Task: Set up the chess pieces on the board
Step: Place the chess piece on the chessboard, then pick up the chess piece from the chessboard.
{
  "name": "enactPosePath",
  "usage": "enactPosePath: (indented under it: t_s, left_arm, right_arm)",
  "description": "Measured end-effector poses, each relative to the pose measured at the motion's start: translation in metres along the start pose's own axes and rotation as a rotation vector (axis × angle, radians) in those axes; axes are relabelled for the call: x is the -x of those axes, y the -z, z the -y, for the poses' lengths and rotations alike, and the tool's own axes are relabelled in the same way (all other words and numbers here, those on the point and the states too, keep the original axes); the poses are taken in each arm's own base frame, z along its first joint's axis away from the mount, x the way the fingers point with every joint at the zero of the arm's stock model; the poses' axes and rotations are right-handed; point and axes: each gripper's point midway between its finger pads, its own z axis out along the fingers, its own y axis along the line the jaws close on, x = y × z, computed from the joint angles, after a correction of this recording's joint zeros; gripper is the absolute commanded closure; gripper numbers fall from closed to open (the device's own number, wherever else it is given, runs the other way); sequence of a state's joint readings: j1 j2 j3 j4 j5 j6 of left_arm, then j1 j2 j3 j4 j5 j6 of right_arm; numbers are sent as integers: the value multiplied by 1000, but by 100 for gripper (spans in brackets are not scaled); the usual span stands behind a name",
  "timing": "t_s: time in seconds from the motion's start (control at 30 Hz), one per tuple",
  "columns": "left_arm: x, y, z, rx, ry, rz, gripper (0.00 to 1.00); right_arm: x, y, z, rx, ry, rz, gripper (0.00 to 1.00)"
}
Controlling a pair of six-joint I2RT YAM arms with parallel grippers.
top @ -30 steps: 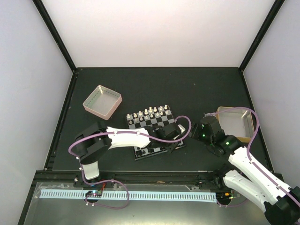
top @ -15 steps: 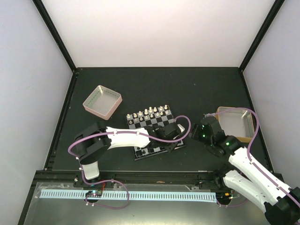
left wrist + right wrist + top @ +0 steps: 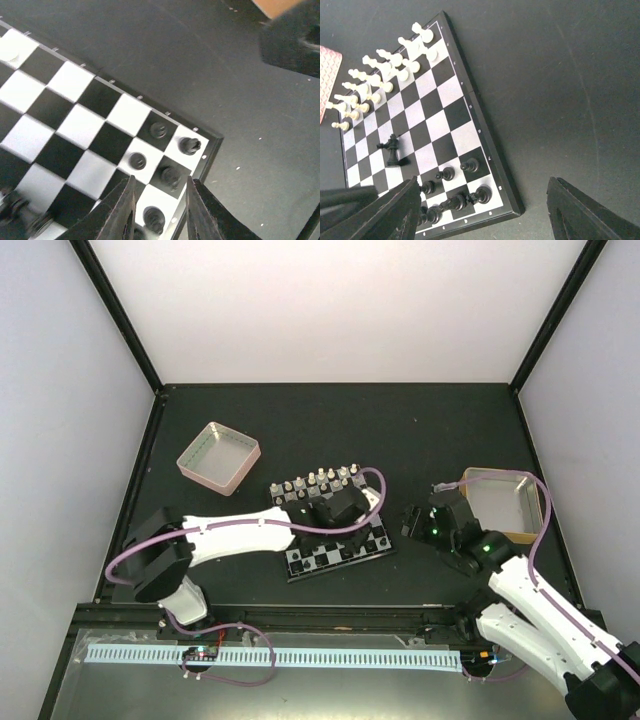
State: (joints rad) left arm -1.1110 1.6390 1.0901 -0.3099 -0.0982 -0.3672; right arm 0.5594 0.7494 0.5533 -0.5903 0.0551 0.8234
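**Left arm.** The left pincer [image 3: 160,181] has lifted off the near right corner of the board [image 3: 479,131], where it sat low a second ago. It has drawn inward toward the board's middle. Its fingers are now narrowly parted and carry nothing; a moment back they were closer together. Beneath and just ahead of its tips, the black pieces [image 3: 190,145] stand upright on the corner squares, none touching a finger. Judgement: a black piece has just been let go there, and that placement is complete.

**Right arm.** The right pincer [image 3: 483,182] has edged slightly toward the board and now hangs just off its right rim. It is spread wide and empty, with the black cluster immediately ahead of its left finger.

**Mid-board.** Farther ahead of the right pincer and to its left, a lone black piece [image 3: 393,149] stands apart from the black group and short of the white side. Whether it is fully upright cannot be told. Judgement: it is out of place and will need moving to the near rows.

**Far edge.** The white pieces [image 3: 412,65] stand in two rows, well beyond both pincers, and look set.

**Surroundings.** The pink tray [image 3: 212,474] lies well off to the left pincer's left. The tan tray [image 3: 500,502] sits just behind the right pincer.

**Task status.** The black side is partly filled. Its left end is hidden by arm and finger, so the count is unconfirmed.
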Motion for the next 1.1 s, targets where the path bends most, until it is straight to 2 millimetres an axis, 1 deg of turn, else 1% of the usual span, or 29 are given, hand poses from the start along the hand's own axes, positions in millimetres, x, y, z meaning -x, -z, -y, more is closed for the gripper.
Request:
enactPosePath:
  t_s: [0.17, 0.23, 0.33, 0.43, 0.5, 0.53, 0.63, 0.77, 0.93, 1.1]
  left_arm:
    - [-7, 20, -31, 36, 83, 17, 66]
    - [-10, 28, -48, 57, 133, 27, 62]
    - [-13, 40, -79, 102, 228, 47, 57]
    - [-18, 44, -111, 154, 325, 54, 56]
    - [-22, 43, -128, 184, 370, 44, 57]
    - [-23, 42, -133, 192, 384, 37, 57]
    - [-32, 31, -142, 206, 407, -4, 59]
    - [-42, 14, -142, 201, 406, -74, 59]
    - [-44, 0, -138, 179, 399, -120, 61]
    - [-43, -6, -136, 164, 393, -135, 69]
  right_arm:
    - [-10, -6, -6, 31, 65, -61, 32]
    - [-13, -9, -10, 46, 89, -84, 32]
    - [-19, -15, -13, 60, 118, -122, 34]
    - [-22, -21, -16, 59, 136, -156, 35]
    - [-22, -24, -18, 59, 143, -170, 36]
    - [-22, -26, -20, 60, 146, -176, 37]
    - [-22, -30, -25, 67, 153, -189, 38]
    - [-21, -33, -29, 73, 157, -191, 38]
    - [-22, -33, -29, 73, 158, -193, 38]
    - [-22, -33, -29, 73, 158, -192, 38]
